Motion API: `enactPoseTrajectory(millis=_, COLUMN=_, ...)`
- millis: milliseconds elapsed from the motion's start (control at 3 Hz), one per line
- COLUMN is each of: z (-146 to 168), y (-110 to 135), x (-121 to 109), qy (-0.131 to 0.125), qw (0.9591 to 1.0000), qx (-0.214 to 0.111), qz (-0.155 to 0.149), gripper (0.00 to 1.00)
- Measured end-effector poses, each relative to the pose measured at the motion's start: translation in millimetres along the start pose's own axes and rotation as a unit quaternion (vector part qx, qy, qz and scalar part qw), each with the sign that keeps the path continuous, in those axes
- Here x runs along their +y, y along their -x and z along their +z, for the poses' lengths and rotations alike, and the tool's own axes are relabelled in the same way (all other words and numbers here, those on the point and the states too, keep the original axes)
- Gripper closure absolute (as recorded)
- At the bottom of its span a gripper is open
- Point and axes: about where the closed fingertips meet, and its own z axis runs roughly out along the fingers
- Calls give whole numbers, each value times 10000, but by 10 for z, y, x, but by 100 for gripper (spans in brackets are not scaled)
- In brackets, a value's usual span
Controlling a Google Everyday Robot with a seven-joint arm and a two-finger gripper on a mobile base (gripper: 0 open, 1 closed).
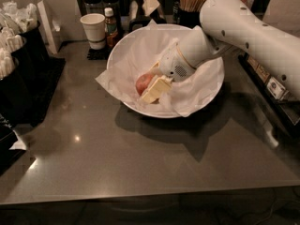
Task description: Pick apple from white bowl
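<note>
The apple (142,82), small and red-orange, lies in the white bowl (206,95), left of its middle, on crumpled white paper (140,50). My gripper (150,89) reaches down into the bowl from the right on the white arm (243,27). It sits right at the apple, with its cream-coloured end against the apple's right front side. The gripper hides part of the apple.
A white paper cup (93,29) and a small sauce bottle (110,27) stand behind the bowl at the left. A cup of toothpicks (192,1) is at the back. Black condiment holders (21,64) line the left edge, and a rack (274,86) the right.
</note>
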Motion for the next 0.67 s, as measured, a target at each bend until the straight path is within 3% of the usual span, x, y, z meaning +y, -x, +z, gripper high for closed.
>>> enactPoseTrajectory(millis=333, z=38, y=-40, x=9, qy=117, qw=9999, qx=2, qz=8, gripper=59)
enactPoseTrajectory(millis=667, z=-126, y=-1, x=35, qy=70, qw=9999, qx=-102, qz=-48, gripper=82)
